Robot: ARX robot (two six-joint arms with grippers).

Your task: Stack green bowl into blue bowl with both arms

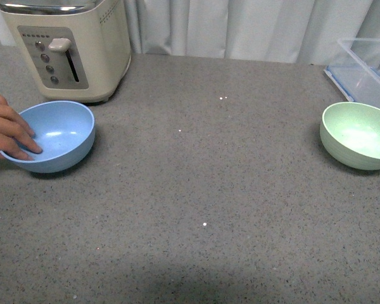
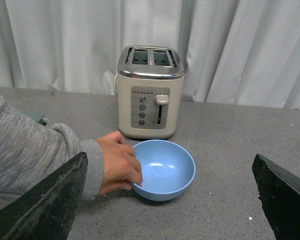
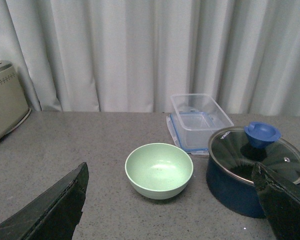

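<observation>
Left gripper [image 2: 169,165] and right gripper [image 3: 170,167] both spread wide.
Hand [image 1: 6,130] seemingly grips blue bowl [image 1: 63,136] before toaster [image 1: 69,47]; green bowl [image 1: 358,136] far right of it.

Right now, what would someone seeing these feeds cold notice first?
A bare human hand has its fingers over the rim of the blue bowl at the left of the table, just in front of the cream toaster. The green bowl sits untouched far to the right, beside a clear plastic container and well apart from the blue one.
</observation>
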